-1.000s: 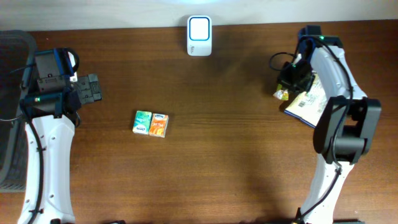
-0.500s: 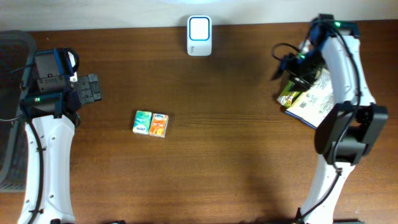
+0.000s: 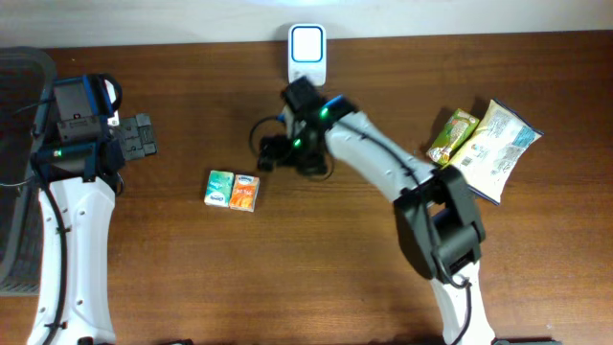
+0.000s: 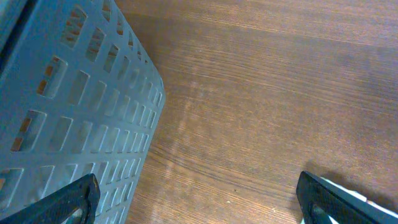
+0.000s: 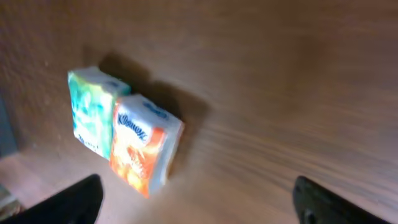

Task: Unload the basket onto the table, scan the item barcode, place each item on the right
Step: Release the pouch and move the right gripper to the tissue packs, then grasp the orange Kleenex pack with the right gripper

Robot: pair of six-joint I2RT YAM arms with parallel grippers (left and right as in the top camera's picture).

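A white barcode scanner [image 3: 306, 56] stands at the table's far edge, in the middle. Two small tissue packs lie side by side left of centre, a green one [image 3: 219, 188] [image 5: 93, 112] and an orange one [image 3: 244, 193] [image 5: 144, 144]. My right gripper [image 3: 274, 153] [image 5: 199, 205] hangs open just right of and beyond the packs, with nothing between its fingers. The view from that wrist is motion-blurred. My left gripper [image 3: 136, 137] [image 5: 0, 0] stays out at the left.
A green-yellow snack packet [image 3: 452, 135] and a larger pale bag [image 3: 495, 142] lie on the table at the right. A grey slotted basket [image 3: 17, 172] [image 4: 68, 106] stands at the left edge, close beside my left arm.
My right gripper was shut at the green-yellow snack packet at the right; it has opened, left the packet there and swung left to the tissue packs. The left arm has not moved.
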